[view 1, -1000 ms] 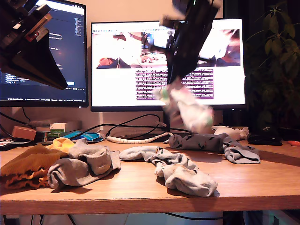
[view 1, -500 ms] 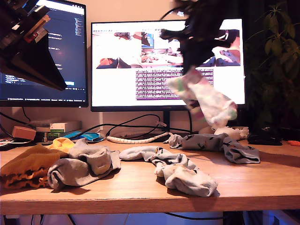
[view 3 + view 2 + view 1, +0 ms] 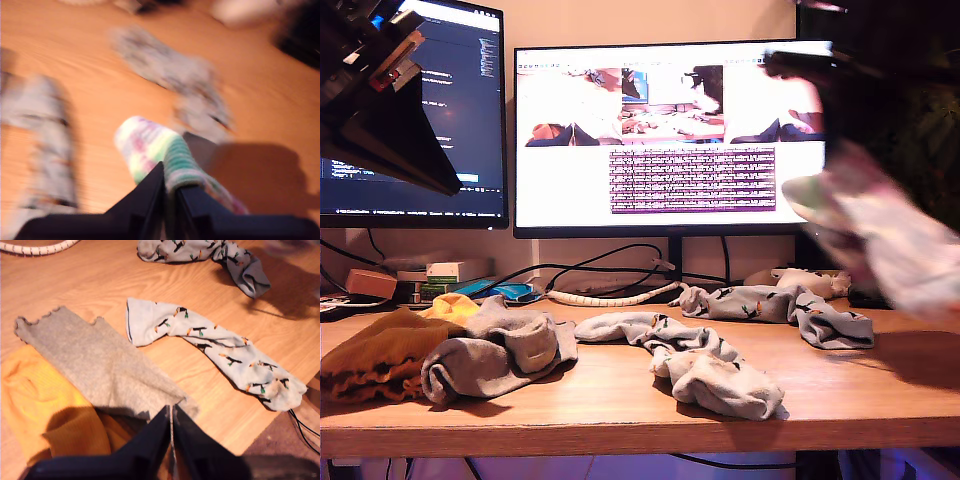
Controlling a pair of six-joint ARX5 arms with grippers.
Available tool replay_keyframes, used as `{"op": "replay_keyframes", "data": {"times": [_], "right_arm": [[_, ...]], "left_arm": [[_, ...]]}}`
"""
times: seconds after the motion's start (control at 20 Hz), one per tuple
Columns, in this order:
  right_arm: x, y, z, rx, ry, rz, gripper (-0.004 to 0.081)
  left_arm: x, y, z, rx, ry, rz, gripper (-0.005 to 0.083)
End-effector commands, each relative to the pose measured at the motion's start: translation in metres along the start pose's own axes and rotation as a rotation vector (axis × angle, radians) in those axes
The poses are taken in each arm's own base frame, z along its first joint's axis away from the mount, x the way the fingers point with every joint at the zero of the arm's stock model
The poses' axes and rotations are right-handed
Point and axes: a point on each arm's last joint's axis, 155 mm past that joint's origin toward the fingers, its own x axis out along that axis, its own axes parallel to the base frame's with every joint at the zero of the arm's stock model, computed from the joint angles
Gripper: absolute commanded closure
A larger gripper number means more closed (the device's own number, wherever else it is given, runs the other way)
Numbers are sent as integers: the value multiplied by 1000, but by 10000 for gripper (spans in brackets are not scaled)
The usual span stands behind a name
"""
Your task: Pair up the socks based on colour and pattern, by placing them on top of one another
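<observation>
Exterior view, near to far: one mustard sock and one plain grey sock lie at its left, two printed grey-blue socks mid-table to right. No writing is legible on the two monitors. My second gripper pinches one tie-dye sock, blurred, above the table's right end. My first gripper, jaws together and empty, hangs over the grey sock.
</observation>
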Motion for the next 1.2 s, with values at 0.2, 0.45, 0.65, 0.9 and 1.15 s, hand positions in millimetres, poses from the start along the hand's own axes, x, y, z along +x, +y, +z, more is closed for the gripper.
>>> {"op": "replay_keyframes", "data": {"times": [0.2,0.45,0.65,0.9,1.15], "right_arm": [[38,-27,-32,67,81,-51,783],[75,-11,-53,94,165,18,783],[99,12,-74,100,238,117,783],[92,31,-86,81,304,194,656],[73,31,-58,56,283,199,422]], "left_arm": [[-1,-2,0,9,-6,-7,796],[-1,-2,0,10,-9,-6,796],[-1,-2,0,9,-7,-6,796],[-1,-2,0,9,-7,-5,796],[-1,-2,1,10,-11,-5,796]]}}
